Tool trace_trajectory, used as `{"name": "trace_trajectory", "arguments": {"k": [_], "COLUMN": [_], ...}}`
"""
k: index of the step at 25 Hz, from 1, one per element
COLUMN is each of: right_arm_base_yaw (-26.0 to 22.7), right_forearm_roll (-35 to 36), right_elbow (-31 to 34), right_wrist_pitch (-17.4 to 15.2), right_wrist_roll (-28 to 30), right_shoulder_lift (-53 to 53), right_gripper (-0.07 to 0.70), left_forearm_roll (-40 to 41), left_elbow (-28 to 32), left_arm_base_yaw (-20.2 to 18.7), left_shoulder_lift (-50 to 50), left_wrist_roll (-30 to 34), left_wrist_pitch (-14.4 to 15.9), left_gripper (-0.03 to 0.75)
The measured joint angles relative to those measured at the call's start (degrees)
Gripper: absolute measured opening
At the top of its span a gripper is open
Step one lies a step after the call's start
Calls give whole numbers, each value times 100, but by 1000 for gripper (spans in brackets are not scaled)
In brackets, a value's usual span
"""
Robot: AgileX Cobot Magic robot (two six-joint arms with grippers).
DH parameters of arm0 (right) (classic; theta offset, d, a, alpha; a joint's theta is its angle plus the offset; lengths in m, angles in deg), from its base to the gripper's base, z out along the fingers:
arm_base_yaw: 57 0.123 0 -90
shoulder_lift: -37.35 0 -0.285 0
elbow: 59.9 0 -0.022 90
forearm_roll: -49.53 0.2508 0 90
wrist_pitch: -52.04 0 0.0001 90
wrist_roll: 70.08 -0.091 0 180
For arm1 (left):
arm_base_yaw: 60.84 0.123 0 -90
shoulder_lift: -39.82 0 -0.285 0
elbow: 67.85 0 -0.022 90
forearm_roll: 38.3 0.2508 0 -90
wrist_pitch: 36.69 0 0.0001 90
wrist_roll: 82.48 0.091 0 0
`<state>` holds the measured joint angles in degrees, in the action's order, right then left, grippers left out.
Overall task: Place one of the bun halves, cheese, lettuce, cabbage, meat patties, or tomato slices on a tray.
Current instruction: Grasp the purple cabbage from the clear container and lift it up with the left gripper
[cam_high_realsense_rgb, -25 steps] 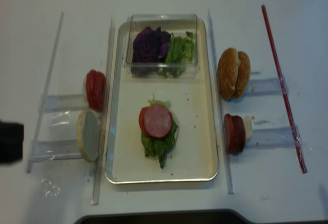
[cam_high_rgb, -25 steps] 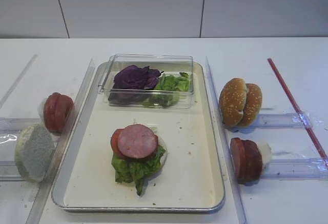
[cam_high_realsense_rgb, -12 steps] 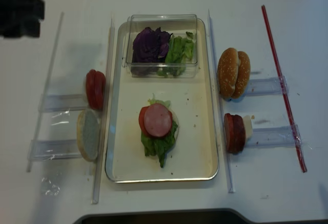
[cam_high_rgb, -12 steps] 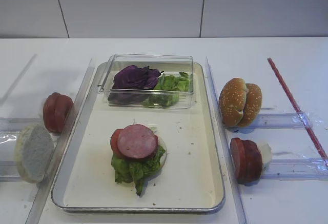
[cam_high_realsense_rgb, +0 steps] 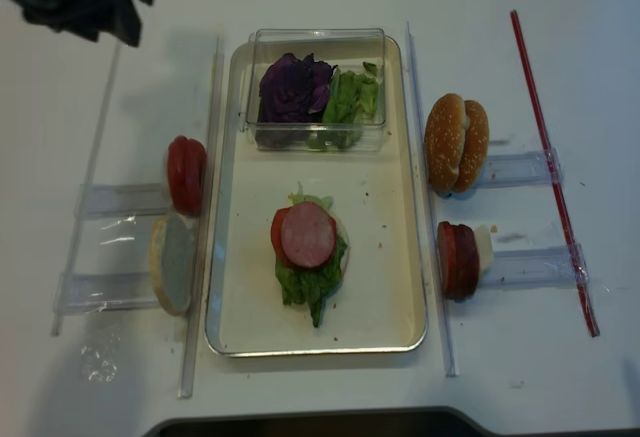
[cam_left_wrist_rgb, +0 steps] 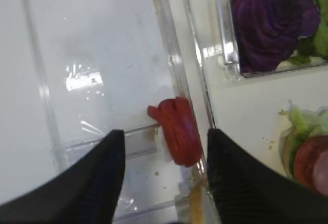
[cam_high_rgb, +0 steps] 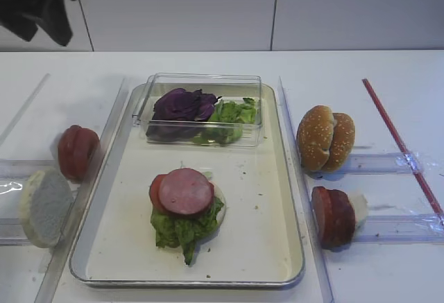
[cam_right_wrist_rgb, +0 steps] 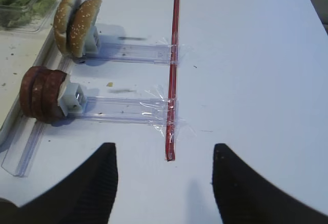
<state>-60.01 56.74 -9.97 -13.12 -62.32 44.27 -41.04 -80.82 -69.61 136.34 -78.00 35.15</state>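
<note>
Leftmost, the left tool [cam_left_wrist_rgb: 161, 175] hangs high above the white table [cam_high_rgb: 388, 74], its dark jaws spread apart with nothing between them; in the overhead view it shows only as a blurred black shape near the far-left corner. Below it, upright tomato slices [cam_high_rgb: 76, 152] stand on a clear plastic holder [cam_high_realsense_rgb: 120, 200], and nearer the front a bun half [cam_high_rgb: 44, 206] leans with its pale crumb face showing.

Next comes the tray [cam_high_rgb: 270, 247], flanked by clear plastic rails. At its far end sits a clear plastic box [cam_high_rgb: 253, 84] holding the purple cabbage [cam_high_rgb: 182, 103] on the left and green lettuce [cam_high_rgb: 232, 112] beside it. Nearer the front of the tray is a stack: lettuce underneath, a tomato slice, and a pink meat patty [cam_high_rgb: 185, 191] on top.

Right of the tray, two sesame bun halves [cam_high_rgb: 325, 138] stand on edge together, and in front of them darker red slices [cam_high_rgb: 333, 216] stand on another holder. A red strip [cam_high_rgb: 399, 140] runs along the table further right.

Finally, the right tool [cam_right_wrist_rgb: 164, 172] hovers high over bare table near the red strip's end, jaws wide and empty.
</note>
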Motion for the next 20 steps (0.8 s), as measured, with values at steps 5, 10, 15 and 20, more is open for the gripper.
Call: {"name": "trace_trajectory", "arguments": {"k": [5,10,15,20], "right_arm_base_yaw": [0,0,0,0], "right_forearm_roll": [0,0,0,0], "right_elbow": [0,0,0,0], "right_wrist_pitch": [0,0,0,0], "right_wrist_roll": [0,0,0,0], "right_shoulder_lift": [0,0,0,0], "right_gripper": [428,428,428,428], "left_forearm_roll": [122,122,122,16], "left_elbow": [-682,-1331,-1742,-1930], "left_arm_base_yaw": [-622,-1049,-1276,-1367], "left_shoulder_lift": [719,1530,2243,2682], "left_wrist_roll": [-13,-274,-384,-383], "left_wrist_pitch": [-9,-22,-36,-46], "left_gripper": [373,396,485,503]}}
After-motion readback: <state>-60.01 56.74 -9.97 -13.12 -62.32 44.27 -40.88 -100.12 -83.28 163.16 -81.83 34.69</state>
